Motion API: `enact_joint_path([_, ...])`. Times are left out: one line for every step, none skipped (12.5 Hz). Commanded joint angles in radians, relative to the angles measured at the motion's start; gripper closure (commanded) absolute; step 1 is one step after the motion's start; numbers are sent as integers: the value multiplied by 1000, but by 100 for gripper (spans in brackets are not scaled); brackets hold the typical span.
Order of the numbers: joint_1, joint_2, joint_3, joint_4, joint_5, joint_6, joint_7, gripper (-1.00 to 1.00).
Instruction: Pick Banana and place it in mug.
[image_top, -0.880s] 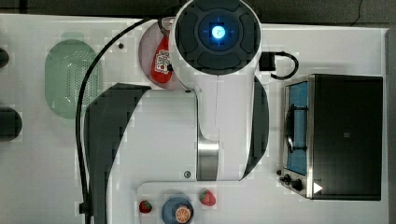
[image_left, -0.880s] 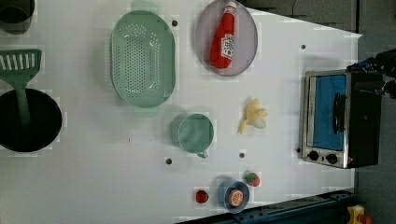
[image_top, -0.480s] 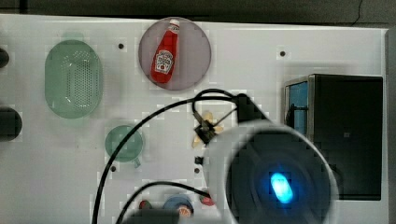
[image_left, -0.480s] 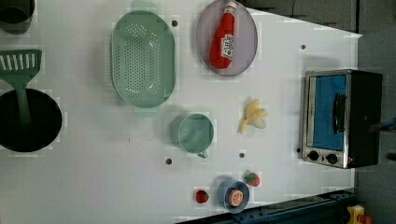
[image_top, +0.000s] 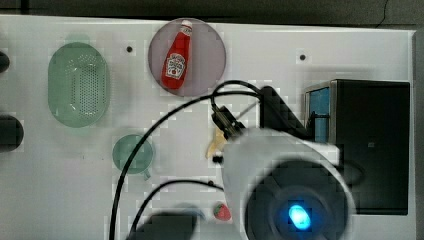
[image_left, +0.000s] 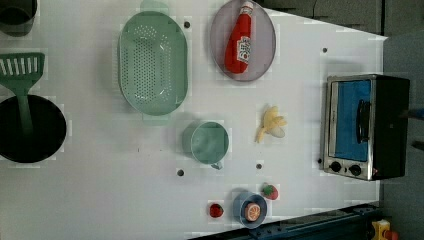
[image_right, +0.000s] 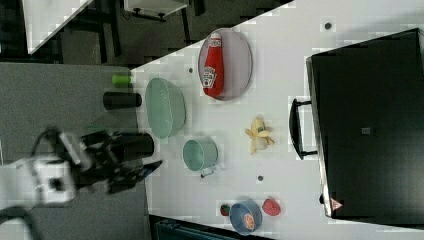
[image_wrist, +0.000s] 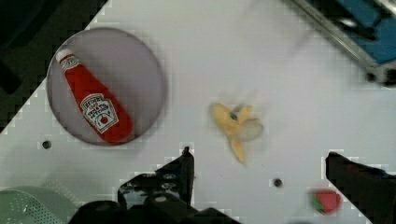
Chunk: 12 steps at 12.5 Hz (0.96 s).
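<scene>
White worktop carries everything, dark floor around it. Toaster oven sits at the left view's right edge, biggest item. Green colander sits toward the far edge in the left view, with the plate holding the ketchup bottle beside it. Mug stands mid-worktop, upright and empty. Banana lies between mug and oven, well apart from both, with the peel splayed in several lobes. Blue dish with orange slice and two strawberries sit near the near edge.

Gripper hangs above the banana with jaws wide, nothing held; in the wrist view the banana sits just off the line between the fingers.

Risks, as judgement: the splayed peel gives an uneven grip, so a closing finger could catch one lobe and let it slip or spin. The off-centre approach may nudge it toward the oven. The mug mouth is barely wider than the banana, so a tilted drop could hang on the rim or tip the light cup.
</scene>
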<state>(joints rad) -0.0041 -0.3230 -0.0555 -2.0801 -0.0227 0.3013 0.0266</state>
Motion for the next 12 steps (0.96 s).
enact_joint_path([7,108,10,-191,-4,157,-204,-100])
enact_joint_path([7,140,9,-225,-4,219,-274,-100])
enact_joint_path([6,175,8,-252,-4,274,-345,-100])
enact_joint_path([6,212,7,-274,-4,322,-426,-100])
enact_joint_path([5,250,6,-291,-4,367,-511,-100])
enact_joint_path([5,288,4,-301,-4,411,-590,-100])
enact_joint_path([4,327,2,-308,-4,453,-653,-100])
enact_joint_path([4,367,-2,-312,-4,487,-699,-100])
enact_joint_path([4,408,-7,-315,-4,514,-734,-100])
enact_joint_path([4,448,-9,-316,-4,537,-757,-100])
enact_joint_path([4,487,-9,-318,-4,559,-773,-100])
enact_joint_path([4,525,-9,-318,-4,591,-774,-100])
